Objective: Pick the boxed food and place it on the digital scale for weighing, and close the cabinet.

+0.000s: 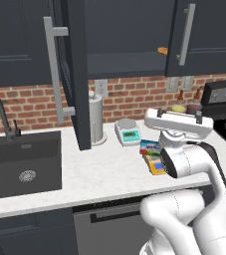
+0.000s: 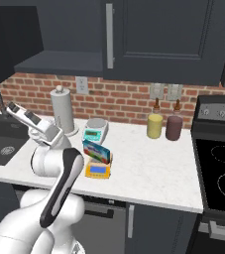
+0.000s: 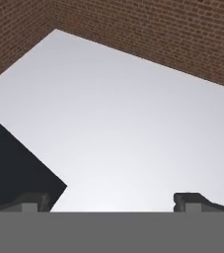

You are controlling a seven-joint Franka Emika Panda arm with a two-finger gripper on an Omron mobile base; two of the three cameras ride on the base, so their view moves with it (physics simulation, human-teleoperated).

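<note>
With the boxed food [image 2: 96, 151] resting tilted on the digital scale [image 2: 98, 170] and the pincer [image 3: 111, 201] spread empty, the cabinet [image 1: 77, 74] door stood open; a careless swing risked toppling the carton.

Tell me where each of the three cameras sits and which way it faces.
Left base view: behind the arm's left, facing the open dark upper cabinet door and black sink; white arm lower right.
Right base view: behind its right, facing the black stove; arm lower left.
Hand view: on the hand, facing up at white ceiling; open jaws' tips.
Both base views share the flat blue carton.
</note>
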